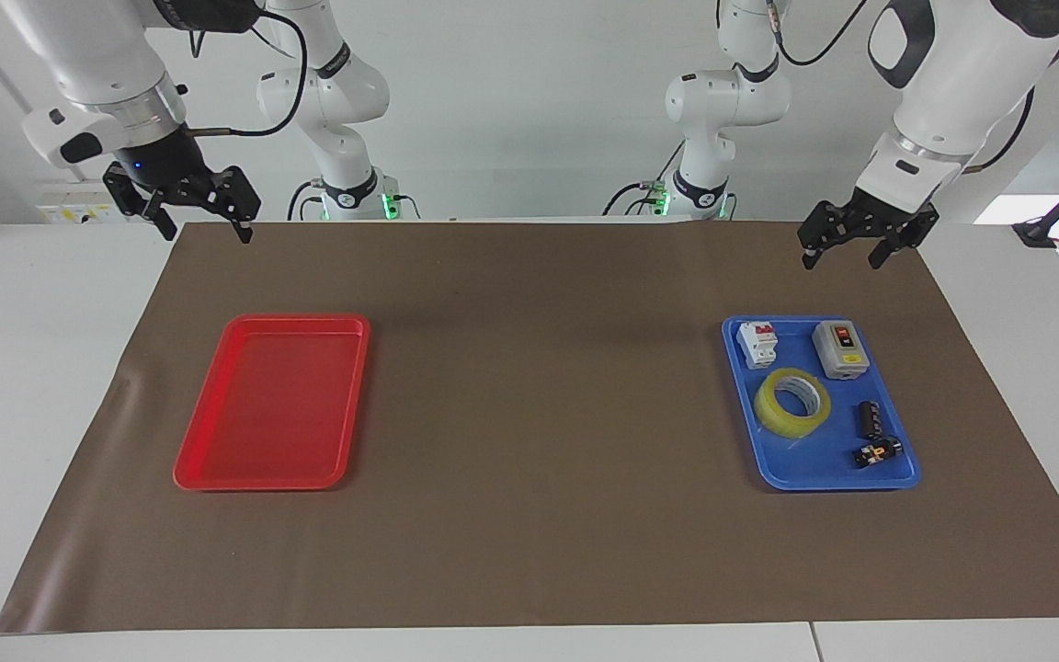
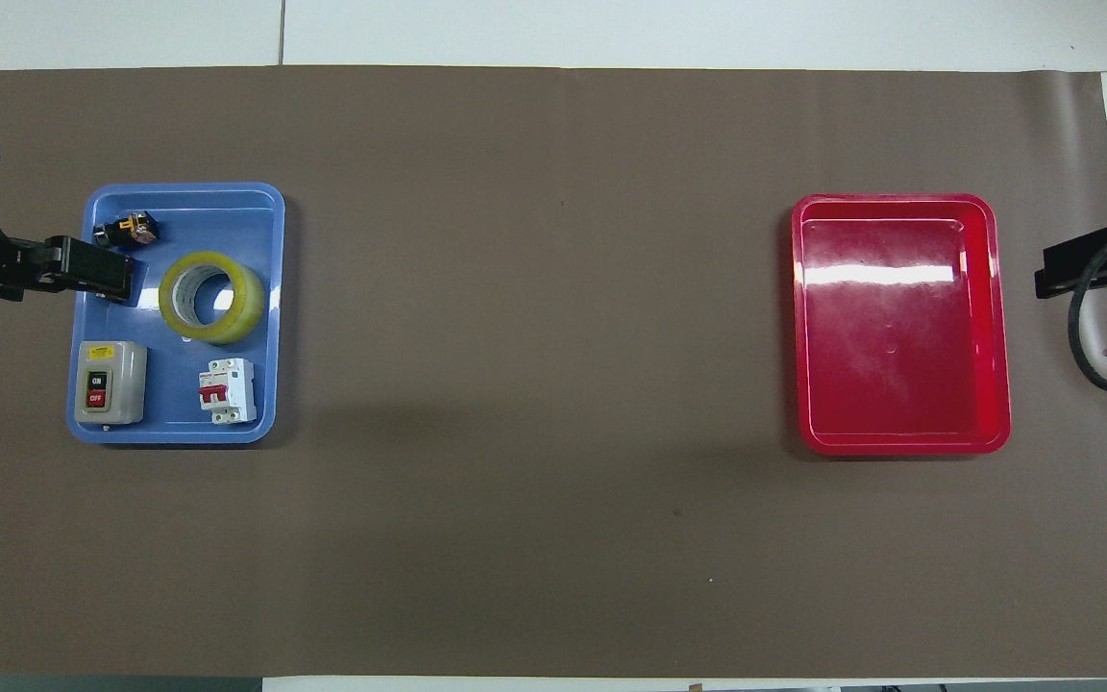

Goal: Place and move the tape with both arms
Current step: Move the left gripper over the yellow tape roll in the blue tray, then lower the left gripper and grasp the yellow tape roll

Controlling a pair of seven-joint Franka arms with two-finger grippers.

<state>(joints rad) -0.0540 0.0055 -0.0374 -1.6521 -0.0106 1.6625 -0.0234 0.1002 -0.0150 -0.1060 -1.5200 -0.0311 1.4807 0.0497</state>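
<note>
**A:** Where does your tape sit right now?

**B:** It lies flat in the blue tray at the left arm's end of the surface, roughly in the tray's middle. You have a white breaker and a grey on-off switch box nearer the robots than it, and a small black cylinder and a black-and-orange part beside it. Nothing touches the roll, so you should have room to close on its wall

**A:** And your two grippers?

**B:** Your left gripper hangs in the air above the blue tray, its fingers spread wide and holding nothing. I judge it is set that way because it serves this end and the roll needs a wide opening. Your right gripper waits high up by the red tray at the right arm's end, fingers also wide and empty

**A:** Why does the red tray stand bare?

**B:** It sits at the right arm's end, well apart from the blue one. I read it as the likely destination, with the bare mat between the trays as your set-down spot for the hand-over
</note>
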